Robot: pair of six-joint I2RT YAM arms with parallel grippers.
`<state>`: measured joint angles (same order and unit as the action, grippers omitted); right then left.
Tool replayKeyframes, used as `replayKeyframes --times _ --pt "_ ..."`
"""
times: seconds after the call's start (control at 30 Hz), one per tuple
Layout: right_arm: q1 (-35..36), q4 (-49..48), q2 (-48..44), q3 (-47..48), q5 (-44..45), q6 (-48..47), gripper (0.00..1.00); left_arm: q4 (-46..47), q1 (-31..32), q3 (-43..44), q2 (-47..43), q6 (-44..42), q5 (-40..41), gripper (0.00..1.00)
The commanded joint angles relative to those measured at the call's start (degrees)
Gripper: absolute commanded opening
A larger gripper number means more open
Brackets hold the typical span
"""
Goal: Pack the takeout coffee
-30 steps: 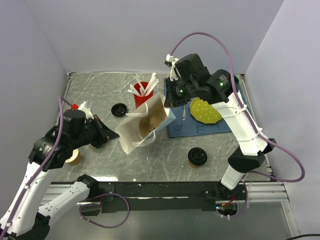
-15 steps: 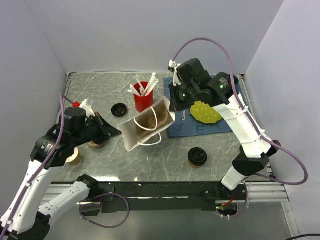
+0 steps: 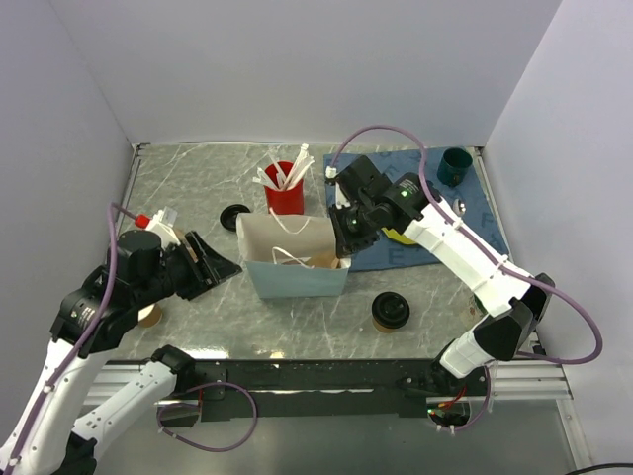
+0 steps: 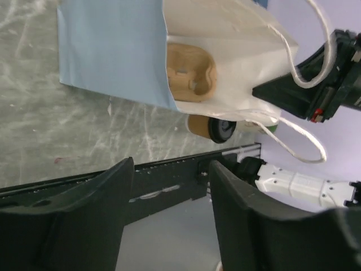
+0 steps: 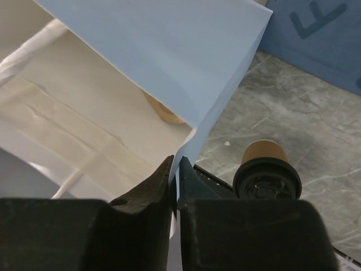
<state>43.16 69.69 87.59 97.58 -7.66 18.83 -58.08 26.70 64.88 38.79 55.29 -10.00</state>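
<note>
bag upright, cup carrier in | takeout coffee outside, nr bag

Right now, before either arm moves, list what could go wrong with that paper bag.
1. Only the right gripper pinches the light blue paper bag at its rim. The left gripper is open, so a slip could let the bag sag or tip.
2. The white rope handles hang at the opening and might snag the brown paper coffee cup with black lid, which stands outside.
3. The red cup of white utensils stands close behind; a shove could topple it.
</note>
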Motion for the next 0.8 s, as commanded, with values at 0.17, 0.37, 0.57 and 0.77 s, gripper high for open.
replayKeyframes --times 0.17,0.37,0.57,0.77 --pt "-0.09 0.96 -2.60 3.05 6.68 0.15 0.44 -8.36 0.02 13.69 9.80 -13.88 9.82 0.71" --pt "0.00 3.00 -2.95 4.20 7.05 3.93 0.47 -4.06 0.02 12.55 13.06 -14.86 9.65 0.66" --pt "0.08 -3.24 -4.19 -2.74 6.78 4.91 0.38 2.36 0.02 10.26 17.36 -16.78 11.56 0.66" --pt "0.00 -2.98 -0.94 4.09 8.19 0.00 0.00 5.71 0.02 9.91 22.63 -19.16 10.96 0.22"
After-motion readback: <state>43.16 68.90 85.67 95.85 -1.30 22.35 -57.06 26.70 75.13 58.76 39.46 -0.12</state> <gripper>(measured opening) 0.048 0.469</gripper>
